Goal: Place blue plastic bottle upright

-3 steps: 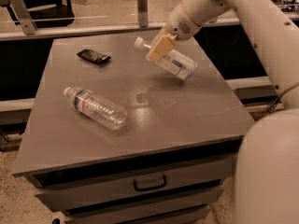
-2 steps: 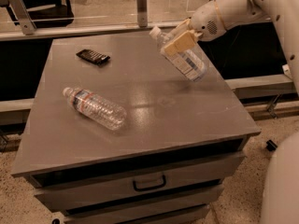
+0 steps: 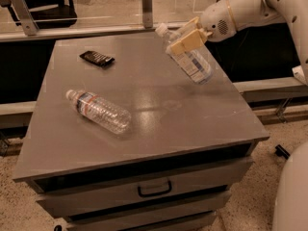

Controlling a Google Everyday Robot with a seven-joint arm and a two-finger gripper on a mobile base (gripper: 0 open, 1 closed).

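A ribbed bottle [image 3: 98, 110] lies on its side at the left of the table [image 3: 159, 129], not part of this job. Over the right rear, the gripper [image 3: 185, 36] clamps the blue bottle [image 3: 192, 64] near its neck. The bottle is tilted with its base lowest, probably ready for standing.

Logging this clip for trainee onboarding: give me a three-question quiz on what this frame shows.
1. True or false: the blue plastic bottle stands upright on the table.
2. Fill in: the ribbed bottle lies on its ____.
3. The gripper, above the table's far right part, is shut on: A) the ribbed bottle B) the blue plastic bottle C) nothing.
Key: 1 false, it hangs tilted, cap up-left; 2 side; 3 B.
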